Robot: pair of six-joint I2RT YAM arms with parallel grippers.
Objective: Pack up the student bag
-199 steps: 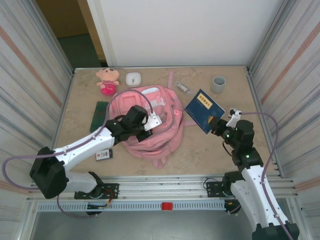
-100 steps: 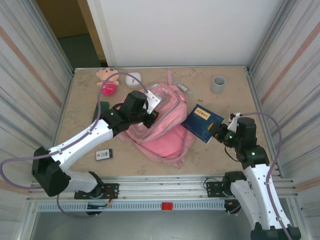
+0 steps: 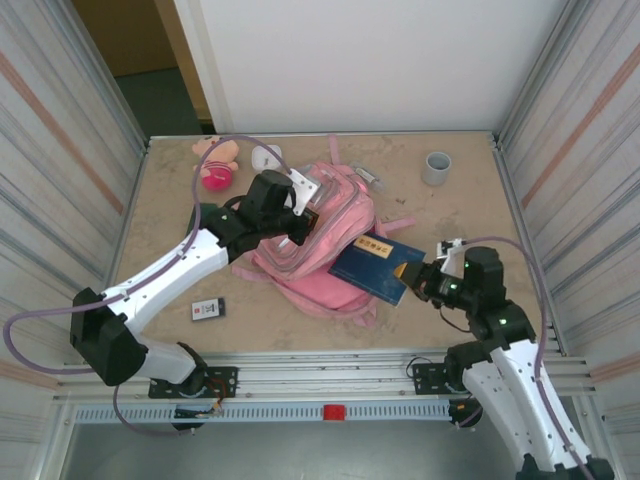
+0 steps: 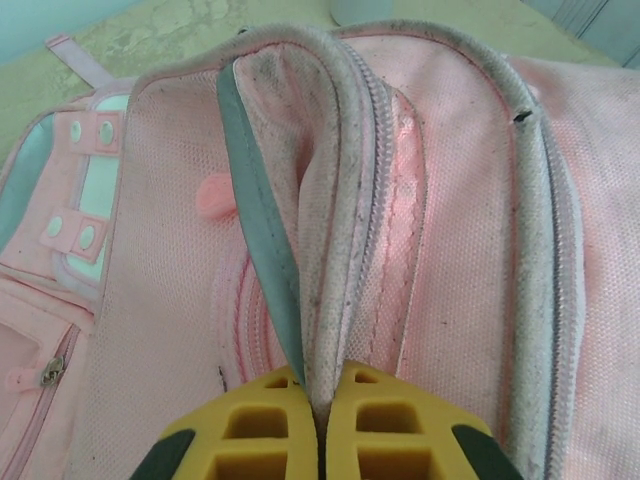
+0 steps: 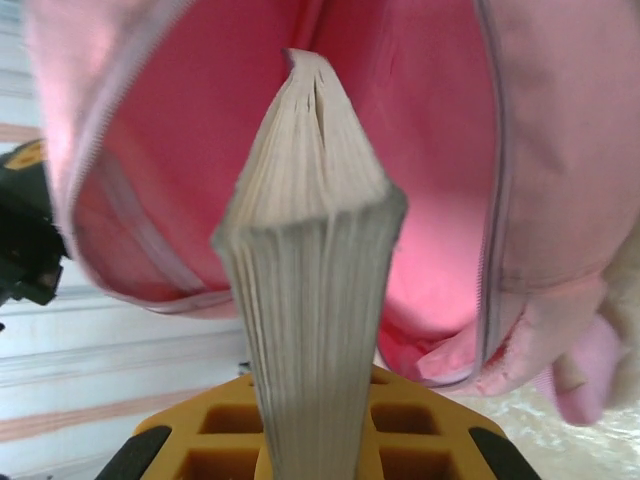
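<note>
Right wrist view: right gripper (image 5: 315, 445) clamps the book (image 5: 310, 250), seemingly just inside the student bag (image 5: 420, 150); left gripper (image 4: 318, 425) pinches the front pocket's edge; we fear slipping fabric would shut the mouth

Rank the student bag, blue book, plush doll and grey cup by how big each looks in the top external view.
Largest to smallest:
1. student bag
2. blue book
3. plush doll
4. grey cup, clearly smaller than the doll

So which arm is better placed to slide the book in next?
Right. The right gripper holds the blue book edge-on at the open student bag; the left gripper is clamped on its front pocket's edge.
</note>
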